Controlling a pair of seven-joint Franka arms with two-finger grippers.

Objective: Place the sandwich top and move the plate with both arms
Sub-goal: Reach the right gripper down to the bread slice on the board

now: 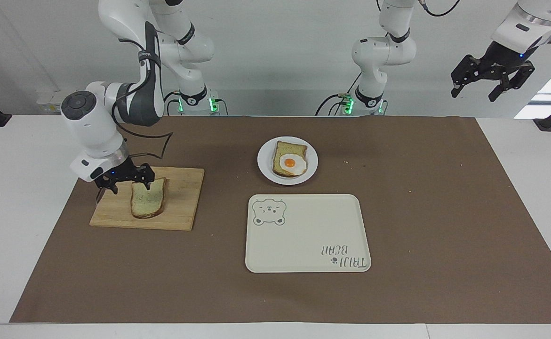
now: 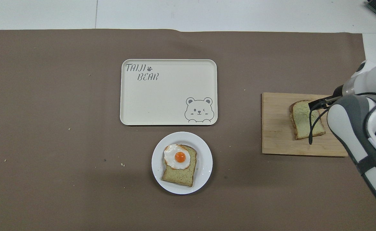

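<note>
Right gripper: black, fingers spread apart, hanging low over the wooden cutting board at the edge of the sandwich top farthest from the robots; one finger is showing over that crust edge, the other over bare board toward the right arm's end of the counter. Whether a finger is touching the bread cannot be told.

Sandwich top: one plain slice, pale tan crumb with a faint greenish tint, brown crust all round, domed end pointing away from the robots. It is lying flat on the cutting board, which is sitting on the brown mat near the counter's edge at the right arm's end.

Plate: small, round, white, resting mid-counter toward the robots' edge, well apart from the board. It is carrying a second bread slice topped with a fried egg.

Tray: cream, rectangular, bear drawing and lettering, lying just beside the plate, farther from the robots.

Left gripper: fingers apart, waiting raised high over the counter's corner at the left arm's end, holding nothing.
</note>
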